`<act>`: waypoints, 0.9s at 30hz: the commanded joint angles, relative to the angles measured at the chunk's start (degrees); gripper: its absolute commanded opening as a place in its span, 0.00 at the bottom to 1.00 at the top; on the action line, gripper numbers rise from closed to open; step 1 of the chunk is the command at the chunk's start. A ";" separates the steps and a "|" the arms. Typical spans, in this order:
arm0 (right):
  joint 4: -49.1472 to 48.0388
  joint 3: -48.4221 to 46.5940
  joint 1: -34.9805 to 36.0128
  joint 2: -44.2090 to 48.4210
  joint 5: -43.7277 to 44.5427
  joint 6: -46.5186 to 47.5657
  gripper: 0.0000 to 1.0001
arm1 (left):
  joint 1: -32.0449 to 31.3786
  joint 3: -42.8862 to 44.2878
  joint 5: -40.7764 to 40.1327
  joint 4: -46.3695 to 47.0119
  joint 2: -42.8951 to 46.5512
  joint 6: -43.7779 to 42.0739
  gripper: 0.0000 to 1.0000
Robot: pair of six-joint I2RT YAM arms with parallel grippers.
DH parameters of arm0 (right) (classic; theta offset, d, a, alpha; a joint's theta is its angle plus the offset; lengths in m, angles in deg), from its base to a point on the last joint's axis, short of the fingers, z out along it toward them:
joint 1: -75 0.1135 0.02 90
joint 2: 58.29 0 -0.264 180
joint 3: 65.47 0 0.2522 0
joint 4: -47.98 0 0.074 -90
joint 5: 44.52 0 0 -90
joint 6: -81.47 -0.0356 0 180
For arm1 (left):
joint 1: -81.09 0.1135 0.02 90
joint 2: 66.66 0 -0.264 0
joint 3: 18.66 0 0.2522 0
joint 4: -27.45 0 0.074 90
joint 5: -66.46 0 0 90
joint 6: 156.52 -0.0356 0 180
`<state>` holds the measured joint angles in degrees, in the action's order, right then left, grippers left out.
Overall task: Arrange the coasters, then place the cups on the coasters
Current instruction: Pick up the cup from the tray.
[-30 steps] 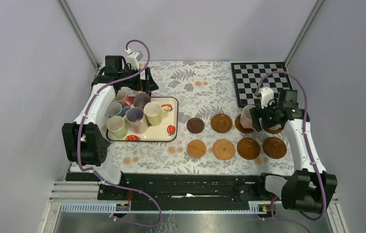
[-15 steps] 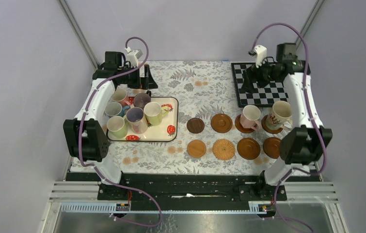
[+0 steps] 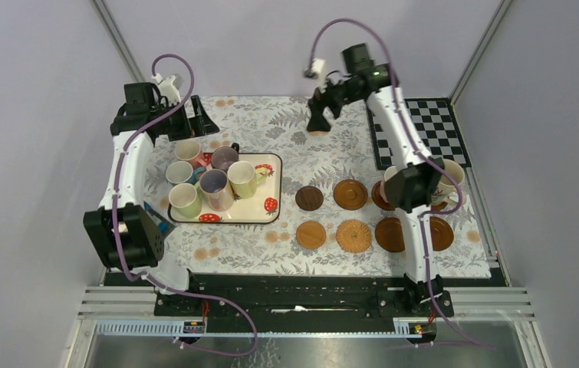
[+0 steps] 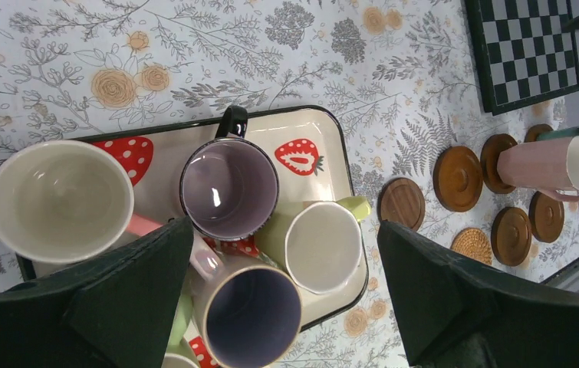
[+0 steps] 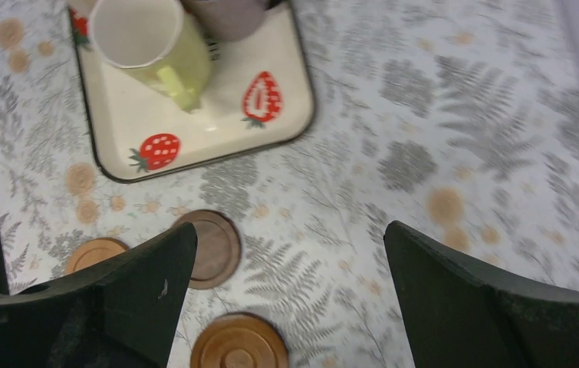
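L gripper [image 3: 199, 123] jaws wide, empty, near far edge of tray [image 3: 271, 217] w/ six cups [image 3: 215, 188]; R gripper [image 3: 318, 120] likewise open, empty; coasters [image 3: 354, 235] in two rows; pink cup [image 4: 539, 165], patterned cup [image 3: 449, 174] on far-row coasters.

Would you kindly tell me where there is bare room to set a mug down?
Free: floral tablecloth between cream strawberry-print tray and black-and-white checkerboard mat, behind the brown round coasters. Crowded: the tray, packed with pastel ceramic mugs.

A strawberry-print tray [image 3: 255, 208] sits at the left of a floral tablecloth [image 3: 263, 130], a checkerboard mat [image 3: 439, 134] at its far right corner.
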<state>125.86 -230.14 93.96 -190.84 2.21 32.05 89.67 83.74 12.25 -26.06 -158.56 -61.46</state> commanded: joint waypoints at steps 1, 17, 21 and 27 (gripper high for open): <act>2.11 3.77 7.84 -0.66 -1.89 7.48 0.98 | -0.06 -1.32 -3.58 -0.45 7.58 -1.18 0.99; -16.86 19.26 20.31 -2.55 6.61 10.07 0.82 | 2.32 -6.91 -4.35 0.03 14.35 0.11 0.99; -18.15 20.69 22.19 -3.18 7.08 12.46 0.76 | 2.30 -6.61 -6.08 0.31 13.77 0.90 0.99; -19.56 21.58 24.50 -4.59 8.01 15.06 0.66 | 3.08 -5.37 -8.78 0.26 12.22 2.92 0.99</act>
<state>108.48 -208.94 116.80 -194.16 9.36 44.36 91.95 76.68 5.72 -27.81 -146.54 -60.48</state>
